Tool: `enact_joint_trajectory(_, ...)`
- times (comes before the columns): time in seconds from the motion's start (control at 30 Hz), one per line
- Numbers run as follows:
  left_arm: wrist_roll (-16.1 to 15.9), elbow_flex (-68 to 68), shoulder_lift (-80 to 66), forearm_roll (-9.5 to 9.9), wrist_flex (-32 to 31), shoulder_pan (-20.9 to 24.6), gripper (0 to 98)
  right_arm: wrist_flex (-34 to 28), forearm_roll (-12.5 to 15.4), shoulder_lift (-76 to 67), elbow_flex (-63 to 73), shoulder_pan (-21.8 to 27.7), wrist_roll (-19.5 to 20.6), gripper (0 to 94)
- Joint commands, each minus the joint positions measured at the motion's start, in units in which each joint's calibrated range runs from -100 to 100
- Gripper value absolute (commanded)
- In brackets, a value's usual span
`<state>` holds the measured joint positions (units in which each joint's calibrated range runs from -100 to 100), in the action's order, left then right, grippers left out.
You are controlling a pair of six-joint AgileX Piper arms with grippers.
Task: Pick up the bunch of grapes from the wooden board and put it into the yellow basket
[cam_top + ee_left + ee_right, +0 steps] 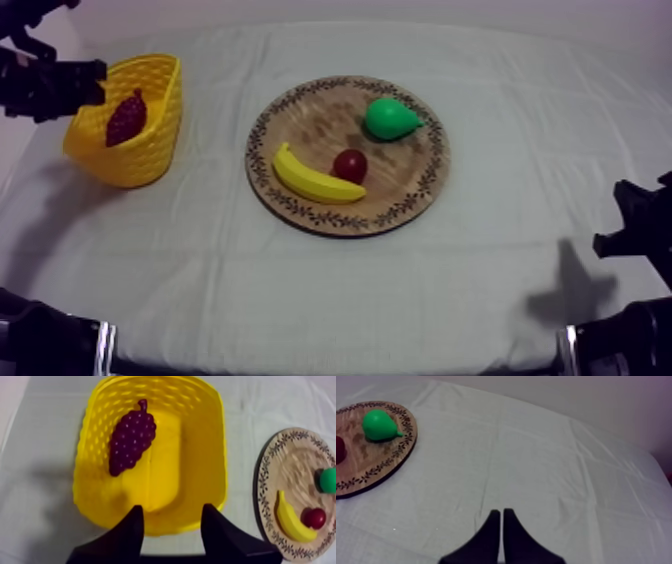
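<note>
The bunch of grapes lies in the yellow basket at far left, the left end effector open and empty above it; apparently only retraction remains.

bench: under creased grey-white cloth | yellow basket: stands on cloth at far left | round wooden board: lies flat mid-bench, apart from basket

top slants down; all three share board

Dark purple grapes, yellow lattice basket, green pear, leaf-patterned wooden board.
</note>
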<state>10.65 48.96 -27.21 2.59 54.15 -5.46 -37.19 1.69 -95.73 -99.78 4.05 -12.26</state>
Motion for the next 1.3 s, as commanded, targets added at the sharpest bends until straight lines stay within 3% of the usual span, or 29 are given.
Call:
enact_joint_trajectory(0.0, -0.25, 5.34, -5.22, 0.0, -1.66, -0.09, 37.9, 0.01, -0.01, -0.02, 0.01, 0.01, -0.02, 0.5)
enact_joint_trajectory(0.47, 2.47, 23.46, -23.96, 1.92, -8.89, -0.75, 16.8, 0.01, -0.01, -0.02, 0.01, 0.01, -0.02, 0.5)
enact_joint_trajectory(0.67, 0.24, 29.82, -31.57, 2.2, -11.09, -0.37, 2.4, 0.01, -0.01, -0.02, 0.01, 0.01, -0.02, 0.5)
enact_joint_trajectory(1.2, 1.37, 45.94, -54.53, 4.58, -17.14, 1.87, 0.0, 0.01, -0.01, -0.02, 0.01, 0.01, -0.02, 0.5)
enact_joint_trajectory(1.27, 0.84, 47.7, -56.66, 4.18, -18.07, 1.84, 0.0, 0.01, -0.01, -0.02, 0.01, 0.01, -0.02, 0.5)
